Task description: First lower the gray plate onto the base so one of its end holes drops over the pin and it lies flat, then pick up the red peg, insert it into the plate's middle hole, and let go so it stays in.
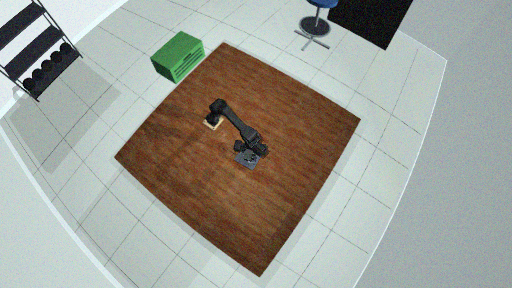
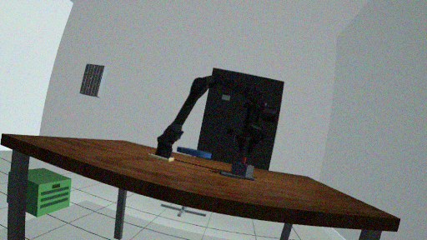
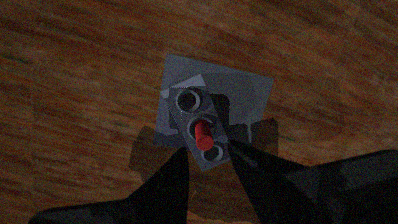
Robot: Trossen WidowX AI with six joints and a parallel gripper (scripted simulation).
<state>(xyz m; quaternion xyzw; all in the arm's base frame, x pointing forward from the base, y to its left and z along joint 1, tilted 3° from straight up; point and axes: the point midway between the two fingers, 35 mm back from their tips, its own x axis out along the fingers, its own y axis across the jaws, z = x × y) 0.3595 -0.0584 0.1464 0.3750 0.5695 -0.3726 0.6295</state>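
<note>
The dark square base [image 3: 250, 90] [image 1: 246, 160] [image 2: 233, 173] lies on the wooden table. The gray plate [image 3: 199, 112] lies flat on it, and one end hole sits over the pin. The red peg [image 3: 203, 136] [image 2: 244, 159] stands upright in the plate's middle hole. My gripper [image 3: 207, 149] [image 1: 255, 149] [image 2: 245, 147] hangs just above the peg with its fingers spread to either side. The fingers do not touch the peg.
The arm's tan mount pad [image 1: 213, 124] [image 2: 162, 157] sits near the table's middle. A green crate [image 1: 178, 56] [image 2: 45, 191], a shelf rack [image 1: 35, 45] and a blue stool [image 1: 316, 20] stand on the floor around the table. A black panel [image 2: 242, 117] stands behind.
</note>
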